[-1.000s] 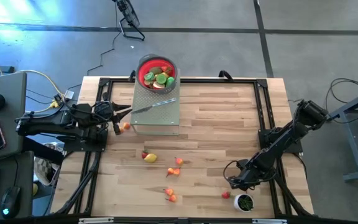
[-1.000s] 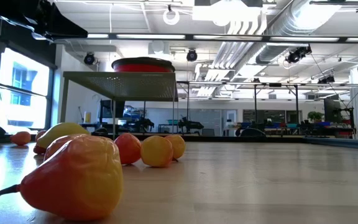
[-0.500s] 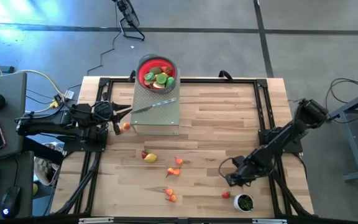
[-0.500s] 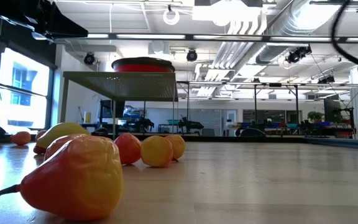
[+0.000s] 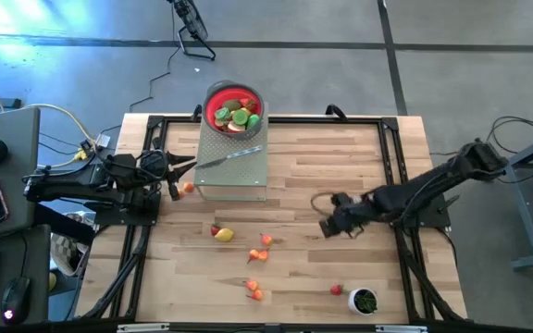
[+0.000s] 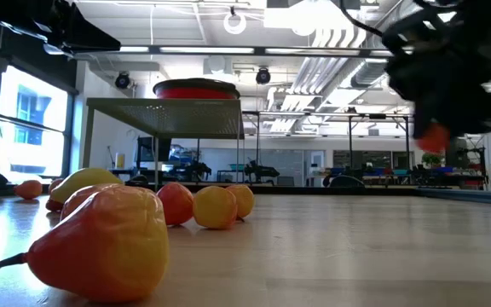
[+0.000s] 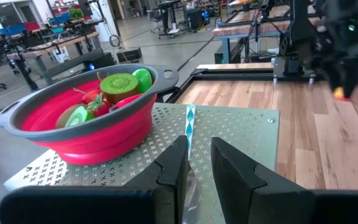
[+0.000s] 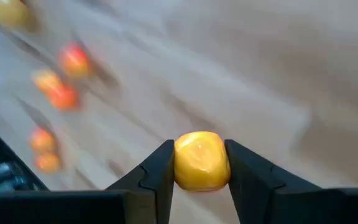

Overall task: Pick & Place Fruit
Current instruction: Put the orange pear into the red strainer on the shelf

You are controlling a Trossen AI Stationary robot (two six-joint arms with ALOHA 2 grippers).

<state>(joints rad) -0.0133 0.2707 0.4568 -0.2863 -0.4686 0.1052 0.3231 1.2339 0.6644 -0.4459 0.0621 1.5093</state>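
- Yellow-orange, rounded and glossy, one small fruit piece (image 8: pixel 202 160) sits pinched between the two dark fingers (image 8: pixel 156 171) of the right gripper (image 5: pixel 327 226); the low view shows that gripper (image 6: pixel 434 136) hanging clear above the tabletop with the orange piece at its tip
- Left gripper (image 5: pixel 190 166) waits at the left edge of the table beside the perforated grey stand (image 5: pixel 234 176); its dark fingers (image 7: pixel 174 171) stand close together with a narrow gap between them, and whether they touch the blade lying in line with that gap cannot be told
- Silver knife (image 5: pixel 231 156) lies on the stand's top, its blade slim and flat
- Red bowl (image 5: pixel 233 109) with a grey rim sits at the far end of the stand; green, red and tan fruit pieces fill it, among them a cut kiwi (image 7: pixel 119 84)
- Loose fruit lies on the bare planks: an orange piece (image 5: pixel 188 188) just beside the stand's left side; a yellow piece (image 5: pixel 224 235) touching a red one; a pair (image 5: pixel 266 240) near mid-table; another pair (image 5: pixel 254 289) towards the front edge; a red one (image 5: pixel 337 290) just beside the small white cup (image 5: pixel 365 301) of green contents
- Pale striped wood table (image 5: pixel 340 157) inside a black frame; the right half, around the right gripper, is open board
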